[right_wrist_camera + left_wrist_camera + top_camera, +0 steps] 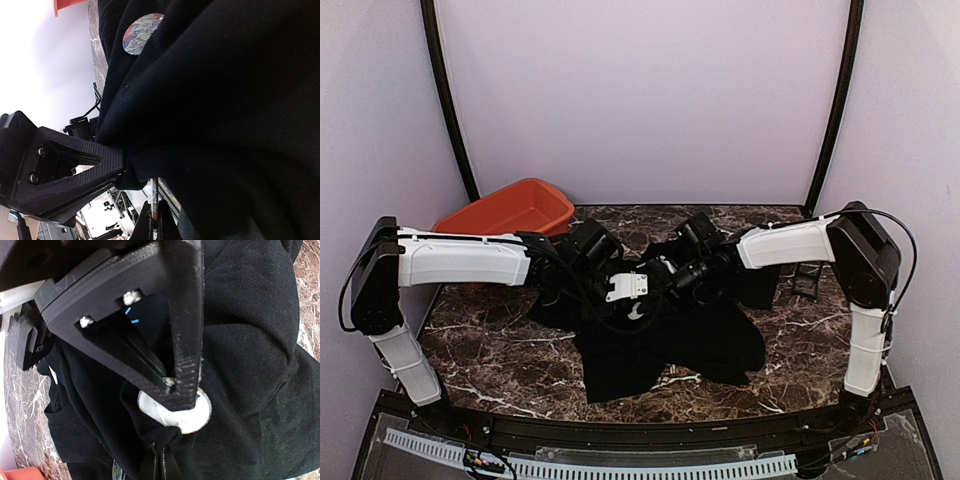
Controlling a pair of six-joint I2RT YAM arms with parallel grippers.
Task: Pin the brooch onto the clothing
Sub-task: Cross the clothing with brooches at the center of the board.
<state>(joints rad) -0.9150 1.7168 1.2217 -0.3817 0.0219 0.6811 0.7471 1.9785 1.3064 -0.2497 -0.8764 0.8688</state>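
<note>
One brooch (192,415) lies against one black T-shirt (670,345), clamped at its edge by the closed right gripper (175,390). The left gripper (127,170) pinches one T-shirt fold.

Top cam: T-shirt (670,340) is showing solid black, mid-table. Table (490,350) is reading dark brown marble w/ white veins running thru it. Bin (510,210) at 10 o'clock is glowing orange-red. Left arm (460,258) and right arm (785,243) are both showing white shells w/ black joints. Walls (640,100) are coming across pale lilac.

Left wrist cam: left gripper (180,390) is looking matte black, brooch (192,417) is showing cream-white, and light-blue flecks (131,315) are peeking out at 11 o'clock from it.

Right wrist cam: a round patch (141,33) at 12 o'clock is swirling red, blue and green against the black fabric.
</note>
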